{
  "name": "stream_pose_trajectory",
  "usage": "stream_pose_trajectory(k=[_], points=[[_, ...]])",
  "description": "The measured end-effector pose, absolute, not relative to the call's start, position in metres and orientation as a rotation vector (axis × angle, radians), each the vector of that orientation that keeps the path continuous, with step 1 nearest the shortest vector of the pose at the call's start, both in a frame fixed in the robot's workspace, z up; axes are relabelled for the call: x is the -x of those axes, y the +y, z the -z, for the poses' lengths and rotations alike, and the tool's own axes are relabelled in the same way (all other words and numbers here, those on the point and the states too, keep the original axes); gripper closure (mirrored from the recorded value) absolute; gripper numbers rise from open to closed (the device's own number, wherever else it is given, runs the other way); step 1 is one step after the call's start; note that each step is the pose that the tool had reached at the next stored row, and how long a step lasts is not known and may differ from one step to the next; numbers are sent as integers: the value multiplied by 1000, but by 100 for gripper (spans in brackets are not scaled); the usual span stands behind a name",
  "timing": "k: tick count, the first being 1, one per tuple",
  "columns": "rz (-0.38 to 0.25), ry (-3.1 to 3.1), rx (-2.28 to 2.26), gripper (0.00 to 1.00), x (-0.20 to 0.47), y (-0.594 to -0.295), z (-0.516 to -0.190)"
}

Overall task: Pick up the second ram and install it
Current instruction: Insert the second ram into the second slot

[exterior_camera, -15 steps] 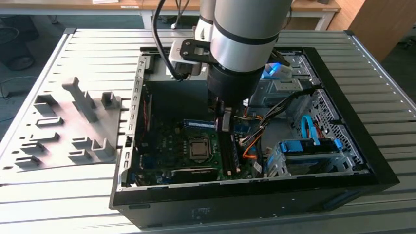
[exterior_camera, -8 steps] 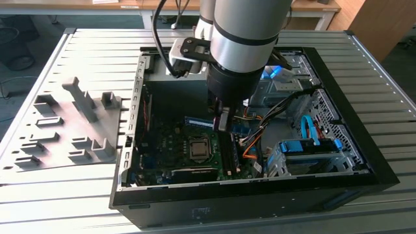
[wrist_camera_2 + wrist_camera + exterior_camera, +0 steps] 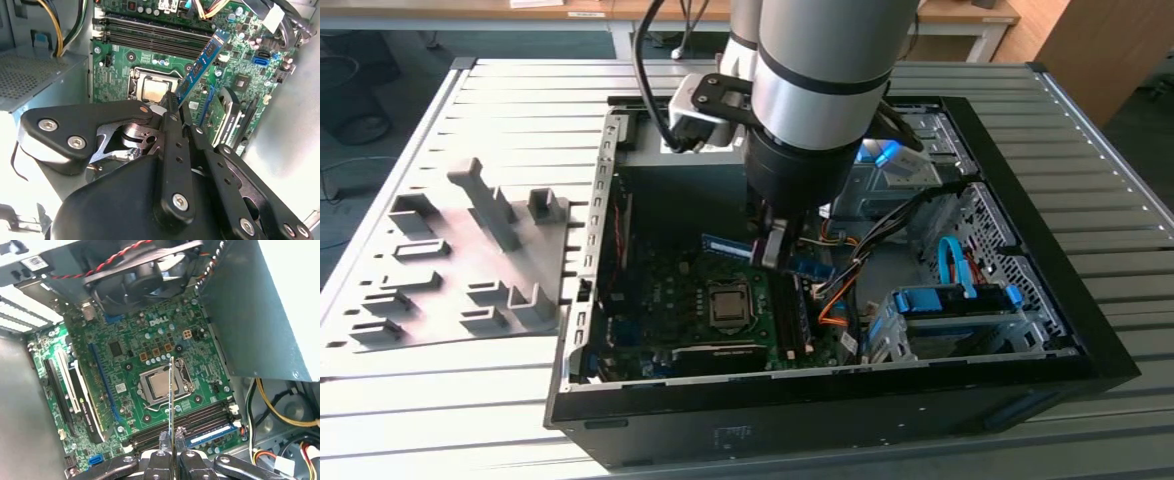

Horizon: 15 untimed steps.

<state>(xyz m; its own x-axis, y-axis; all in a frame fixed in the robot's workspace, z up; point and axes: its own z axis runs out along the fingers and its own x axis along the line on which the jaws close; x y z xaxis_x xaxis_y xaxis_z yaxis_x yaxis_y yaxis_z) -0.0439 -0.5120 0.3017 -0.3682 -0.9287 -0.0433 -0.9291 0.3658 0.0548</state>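
The gripper (image 3: 176, 102) is clenched on the second ram (image 3: 205, 61), which stands on edge and clear of the motherboard (image 3: 125, 365), above the processor socket (image 3: 159, 385). The memory slots (image 3: 197, 421) lie just beside it, toward the motherboard's edge. The computer case (image 3: 787, 415) walls surround the arm, with open room around the strip.

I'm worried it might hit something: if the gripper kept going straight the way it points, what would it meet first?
The gripper holds the second ram out front, so that lands first, on the motherboard, probably near the processor socket or memory slots; depth is unclear.
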Motion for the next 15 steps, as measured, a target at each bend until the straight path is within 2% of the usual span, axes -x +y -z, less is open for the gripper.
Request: stream_pose_trajectory(k=[15], points=[[-108,2723,1541,86,44,-512,-301]])
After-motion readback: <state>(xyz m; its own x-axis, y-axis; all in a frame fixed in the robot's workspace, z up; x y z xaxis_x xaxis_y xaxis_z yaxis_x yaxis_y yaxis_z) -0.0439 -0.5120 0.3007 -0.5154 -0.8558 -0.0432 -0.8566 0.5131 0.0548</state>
